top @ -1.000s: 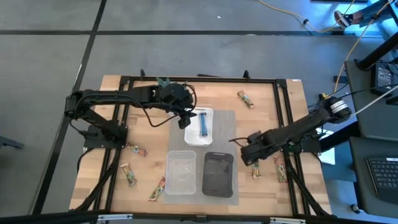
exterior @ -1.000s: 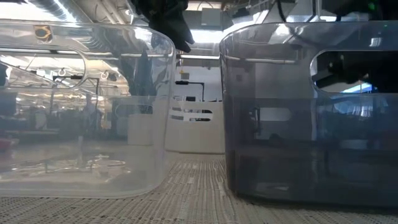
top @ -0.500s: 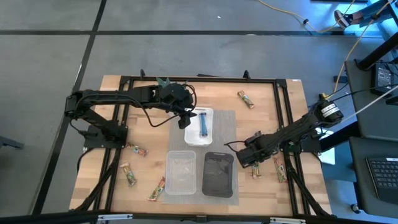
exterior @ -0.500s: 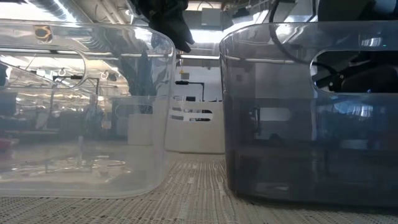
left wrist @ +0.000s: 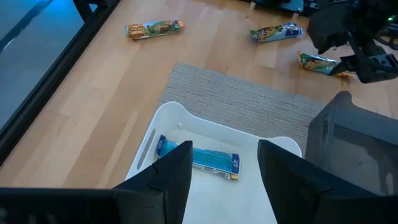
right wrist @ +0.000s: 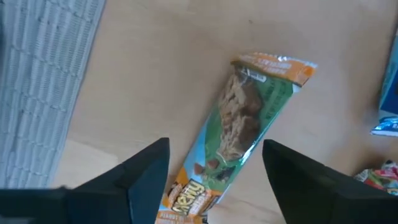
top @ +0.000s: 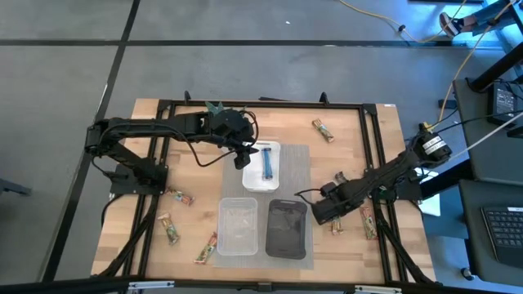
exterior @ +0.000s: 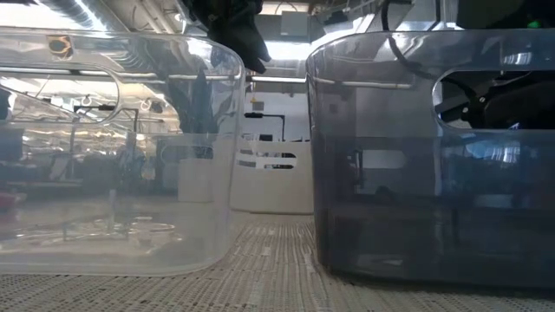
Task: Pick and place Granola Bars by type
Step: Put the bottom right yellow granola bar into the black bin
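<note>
My left gripper [top: 245, 155] hangs open above the white tray [top: 276, 181], where one blue bar [left wrist: 199, 159] lies flat on the tray floor. My right gripper [top: 323, 211] is low over the table, just right of the black tray [top: 287, 230]. In the right wrist view it [right wrist: 217, 186] is open, its fingers [right wrist: 149, 174] standing on either side of a green-and-orange bar [right wrist: 244, 127] that lies flat on the wood. Whether they touch the bar cannot be told. More bars lie on the table: three near the left edge [top: 180, 197], one at the far right [top: 323, 131], one farther right [top: 369, 222].
A clear tray [top: 237, 226] stands left of the black tray on a grey woven mat [top: 298, 163]. In the low view both trays [exterior: 113, 156] [exterior: 434, 156] fill the foreground. A black frame rail [top: 384, 175] runs along the table's right side. A blue wrapper edge [right wrist: 388, 118] shows nearby.
My right gripper has moved toward the table's near edge and a little left, coming down beside the black tray over the green-and-orange bar.
</note>
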Robot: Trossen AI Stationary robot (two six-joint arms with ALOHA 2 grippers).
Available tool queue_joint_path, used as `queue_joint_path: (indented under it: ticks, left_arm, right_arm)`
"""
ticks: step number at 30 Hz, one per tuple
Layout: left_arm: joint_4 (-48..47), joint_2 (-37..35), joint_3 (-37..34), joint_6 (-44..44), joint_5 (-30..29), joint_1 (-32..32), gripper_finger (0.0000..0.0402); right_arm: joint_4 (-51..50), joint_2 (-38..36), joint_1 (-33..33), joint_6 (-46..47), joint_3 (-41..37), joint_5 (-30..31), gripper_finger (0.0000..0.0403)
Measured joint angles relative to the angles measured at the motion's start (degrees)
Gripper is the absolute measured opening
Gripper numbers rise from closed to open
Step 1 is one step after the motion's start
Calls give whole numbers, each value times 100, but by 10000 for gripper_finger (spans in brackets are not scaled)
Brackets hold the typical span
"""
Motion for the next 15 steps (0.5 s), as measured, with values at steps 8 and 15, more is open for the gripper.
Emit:
queue_joint_path:
  ticks: [8, 15]
  left_arm:
    - [-7, 0, 0, -149, 0, -2, 177]
    - [-88, 0, 0, -149, 0, -92, 176]
  right_arm:
    - [-41, 0, 72, 552, 0, 384, 257]
    - [-169, 182, 72, 678, -2, 379, 256]
